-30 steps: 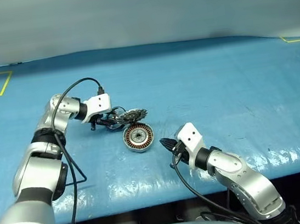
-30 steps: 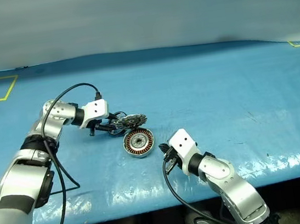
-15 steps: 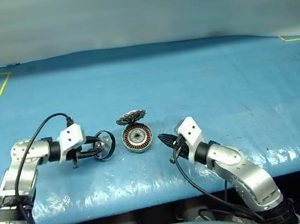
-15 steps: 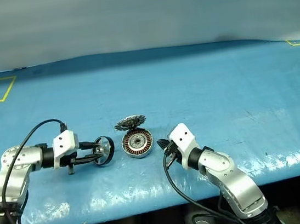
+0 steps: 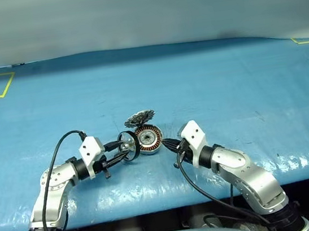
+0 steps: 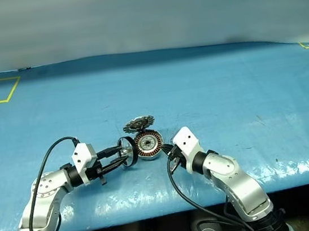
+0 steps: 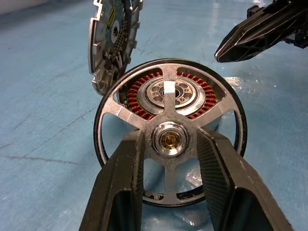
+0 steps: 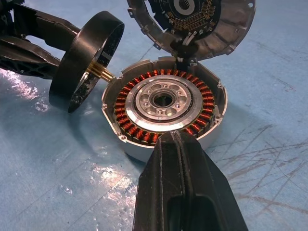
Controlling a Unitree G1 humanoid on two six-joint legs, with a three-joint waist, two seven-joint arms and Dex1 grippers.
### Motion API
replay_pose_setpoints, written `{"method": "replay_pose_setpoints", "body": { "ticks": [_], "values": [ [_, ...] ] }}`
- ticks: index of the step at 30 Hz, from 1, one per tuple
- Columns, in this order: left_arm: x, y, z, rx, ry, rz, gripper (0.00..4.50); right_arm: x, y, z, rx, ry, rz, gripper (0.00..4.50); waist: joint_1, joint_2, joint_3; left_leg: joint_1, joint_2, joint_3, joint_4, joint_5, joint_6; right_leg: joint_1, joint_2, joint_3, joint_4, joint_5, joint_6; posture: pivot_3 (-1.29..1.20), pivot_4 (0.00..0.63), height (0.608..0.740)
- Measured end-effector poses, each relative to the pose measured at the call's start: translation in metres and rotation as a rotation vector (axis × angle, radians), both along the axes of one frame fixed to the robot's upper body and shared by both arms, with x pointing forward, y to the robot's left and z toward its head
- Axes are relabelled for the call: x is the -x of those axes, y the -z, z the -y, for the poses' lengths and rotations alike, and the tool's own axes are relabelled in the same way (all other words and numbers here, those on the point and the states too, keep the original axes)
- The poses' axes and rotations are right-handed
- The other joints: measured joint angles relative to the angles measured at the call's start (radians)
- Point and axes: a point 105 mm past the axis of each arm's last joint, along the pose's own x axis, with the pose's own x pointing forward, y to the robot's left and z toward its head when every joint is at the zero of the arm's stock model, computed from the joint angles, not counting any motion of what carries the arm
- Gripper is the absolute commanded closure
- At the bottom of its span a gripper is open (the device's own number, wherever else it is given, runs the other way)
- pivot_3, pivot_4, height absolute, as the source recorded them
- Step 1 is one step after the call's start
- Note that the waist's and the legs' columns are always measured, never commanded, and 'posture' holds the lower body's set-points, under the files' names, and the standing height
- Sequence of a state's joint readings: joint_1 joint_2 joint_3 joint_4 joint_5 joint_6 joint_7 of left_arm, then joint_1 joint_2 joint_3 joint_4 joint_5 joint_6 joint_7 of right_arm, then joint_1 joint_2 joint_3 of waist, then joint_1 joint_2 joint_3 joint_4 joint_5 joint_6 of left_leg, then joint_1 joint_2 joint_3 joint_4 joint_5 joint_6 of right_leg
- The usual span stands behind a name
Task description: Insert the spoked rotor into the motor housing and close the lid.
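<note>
Item: spoked rotor (image 7: 169,139). Black outer rim, silver spokes and hub with a brass-coloured centre. Held on edge, clear of the desk (image 5: 240,75), by the left claw (image 7: 169,166), whose two black fingers (image 7: 126,178) are clamped either side of the hub. A short brass shaft on the rotor's far face points toward the housing. Position: just beside the motor housing, at its 9 o'clock in the head views.

Item: motor housing (image 8: 163,103). Round silver casing, ring of copper windings around a silver centre. Rests on the blue desk near the front edge, tilted slightly up toward the left claw, cavity uncovered.

Item: lid (image 8: 192,21). Toothed, ribbed inner face, dark centre. Stands open, hinged up at the housing's 12 o'clock.

Item: right claw (image 5: 167,143). Fingers pressed together, grasping nothing; tip at the housing's 3 o'clock, at or just beside its rim, contact not certain.
</note>
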State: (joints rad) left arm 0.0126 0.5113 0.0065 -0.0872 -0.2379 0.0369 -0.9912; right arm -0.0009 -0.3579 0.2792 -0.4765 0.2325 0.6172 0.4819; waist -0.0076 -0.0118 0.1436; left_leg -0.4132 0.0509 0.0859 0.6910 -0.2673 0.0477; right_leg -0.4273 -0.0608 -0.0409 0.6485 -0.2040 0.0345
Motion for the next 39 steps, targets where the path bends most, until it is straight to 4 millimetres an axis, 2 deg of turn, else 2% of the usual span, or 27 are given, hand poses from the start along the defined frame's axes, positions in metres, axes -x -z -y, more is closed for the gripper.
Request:
{"method": "replay_pose_setpoints", "body": {
  "ticks": [3, 6, 12, 16, 19, 21, 28, 39],
  "values": [
    [-0.003, -0.004, 0.004, 0.018, 0.004, 0.032, 3.01, 0.001, 0.001, -0.002, 0.003, -0.006, -0.002, 4.5, 0.0, 0.0, 0.0, 0.0, 0.0, 0.0, 0.0, 0.0, 0.0, 0.0, 0.0, 0.0, 0.0, 0.0, 0.0, 0.0, 0.15, 0.74],
    [-0.002, -0.008, 0.008, 0.061, 0.031, -0.01, 3.01, 0.002, 0.002, -0.004, 0.002, -0.013, -0.004, 4.5, -0.002, 0.0, 0.0, -0.001, 0.0, 0.0, 0.0, 0.0, 0.0, 0.0, 0.0, 0.0, 0.0, 0.0, 0.0, 0.0, 0.15, 0.74],
    [0.005, -0.009, 0.001, -0.011, 0.085, -0.068, 3.01, 0.002, 0.002, -0.003, 0.001, -0.007, -0.006, 4.5, -0.003, 0.001, 0.0, 0.0, 0.0, 0.0, -0.001, 0.0, 0.0, -0.001, 0.0, 0.0, -0.001, -0.003, 0.003, 0.0, 0.15, 0.74],
    [-0.007, -0.021, 0.014, 0.055, 0.062, 0.002, 3.01, 0.003, 0.002, -0.006, -0.008, -0.011, -0.007, 4.5, 0.003, 0.0, 0.0, 0.0, -0.001, -0.001, -0.001, 0.0, 0.0, 0.0, 0.0, 0.0, -0.003, -0.002, 0.004, 0.0, 0.15, 0.74],
    [-0.009, -0.026, 0.026, 0.097, 0.091, 0.022, 3.01, 0.004, 0.004, -0.008, -0.002, -0.018, -0.009, 4.5, 0.001, 0.001, 0.0, -0.001, -0.001, 0.0, -0.001, 0.0, 0.0, 0.0, 0.0, 0.0, -0.003, -0.001, 0.003, 0.0, 0.15, 0.74],
    [-0.01, -0.026, 0.031, 0.106, 0.107, 0.029, 3.01, 0.003, 0.004, -0.007, 0.0, -0.017, -0.008, 4.5, -0.002, 0.0, 0.0, -0.001, -0.002, 0.0, -0.002, 0.0, 0.0, 0.0, 0.0, 0.0, -0.003, 0.0, 0.001, 0.0, 0.15, 0.74],
    [-0.016, -0.017, 0.028, 0.083, 0.082, 0.005, 3.01, 0.004, 0.004, -0.007, -0.001, -0.012, -0.009, 4.5, -0.003, 0.001, 0.0, -0.001, -0.004, -0.001, -0.002, 0.0, 0.0, 0.0, 0.0, 0.0, -0.003, -0.002, 0.004, 0.0, 0.15, 0.74],
    [-0.022, -0.015, 0.035, 0.023, 0.101, 0.015, 3.01, 0.003, 0.005, -0.007, 0.001, 0.007, -0.007, 4.5, -0.002, 0.001, 0.0, 0.0, -0.003, -0.001, -0.002, 0.0, 0.0, 0.0, 0.0, 0.001, -0.003, -0.001, 0.004, 0.0, 0.15, 0.74]
  ]
}}
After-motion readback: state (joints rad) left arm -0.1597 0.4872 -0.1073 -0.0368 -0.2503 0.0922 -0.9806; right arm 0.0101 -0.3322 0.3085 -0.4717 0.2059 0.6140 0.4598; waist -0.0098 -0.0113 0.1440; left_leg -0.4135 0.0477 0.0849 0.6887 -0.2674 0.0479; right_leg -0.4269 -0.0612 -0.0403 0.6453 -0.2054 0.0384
